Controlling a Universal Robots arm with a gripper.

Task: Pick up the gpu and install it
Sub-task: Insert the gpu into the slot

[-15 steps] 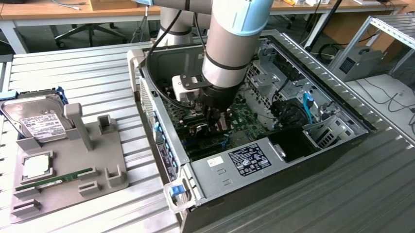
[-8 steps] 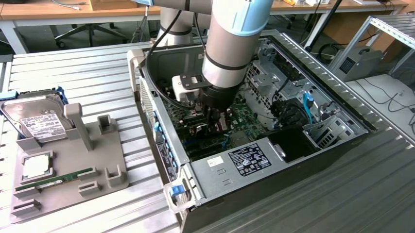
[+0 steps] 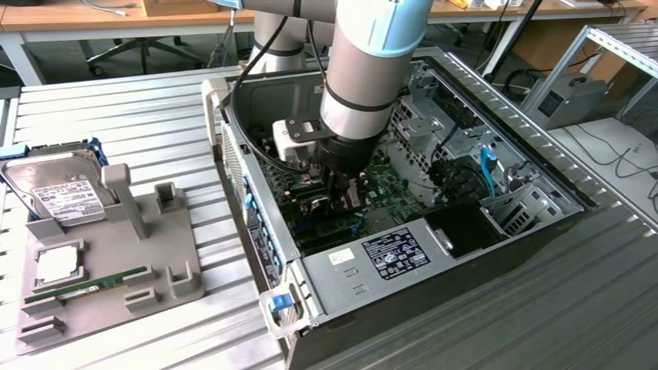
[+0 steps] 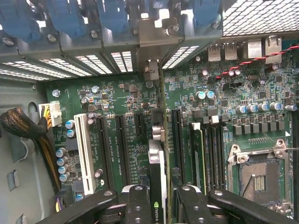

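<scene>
The gpu (image 4: pixel 158 161) is seen edge-on in the wrist view: a thin dark card standing upright over the green motherboard (image 4: pixel 121 102), among the long black expansion slots. Its silvery end bracket (image 4: pixel 152 39) reaches the case's rear slot openings. My gripper (image 4: pixel 159 203) is shut on the card, one black finger on each side. In the exterior view the gripper (image 3: pixel 344 181) is down inside the open computer case (image 3: pixel 411 254), with the dark gpu (image 3: pixel 331 202) under it, close to the board.
A white slot (image 4: pixel 85 154), a cable bundle (image 4: pixel 23 126) and the bare processor socket (image 4: pixel 259 175) flank the card. On the exterior view's left, a grey holder (image 3: pixel 154 254) carries a hard drive (image 3: pixel 62 193), a chip (image 3: pixel 58 262) and a green memory stick (image 3: pixel 88 285).
</scene>
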